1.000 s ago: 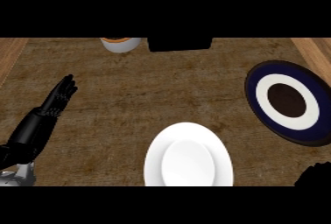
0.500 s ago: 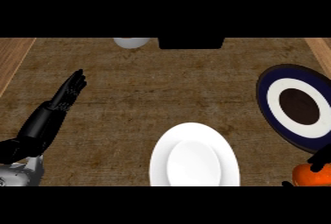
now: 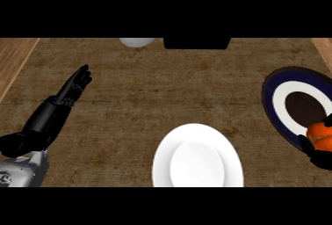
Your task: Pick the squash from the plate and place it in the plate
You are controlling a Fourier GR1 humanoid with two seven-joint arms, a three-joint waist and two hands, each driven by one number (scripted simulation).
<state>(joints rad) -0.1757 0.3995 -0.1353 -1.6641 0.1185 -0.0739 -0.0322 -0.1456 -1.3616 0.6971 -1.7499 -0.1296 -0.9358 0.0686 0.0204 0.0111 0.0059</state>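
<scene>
The squash [image 3: 321,133] sits at about four o'clock, hard against the right edge, a bright orange lump over the lower rim of the dark blue plate [image 3: 276,94] with its white ring and dark middle. The right hand [image 3: 319,157] comes up from under it, black fingers curled round its underside and near flank, so I'd call it grasped, though much of the hand and part of the squash are cut off by the edge.

I'd guess the squash is stiff-skinned and fairly smooth, dense enough to sag out of a shallow pinch and round enough to roll; cupping it low round its widest part, as the fingers seem to, looks the sensible hold. It shouldn't bruise easily.

The white plate [image 3: 194,162] lies at six o'clock, bare and well apart from the squash. The left hand [image 3: 74,88] rests at nine o'clock, fingers straight, holding nothing. On the brown counter [image 3: 162,88], a pale round vessel [image 3: 136,42] and a black block [image 3: 196,42] stand at twelve o'clock
</scene>
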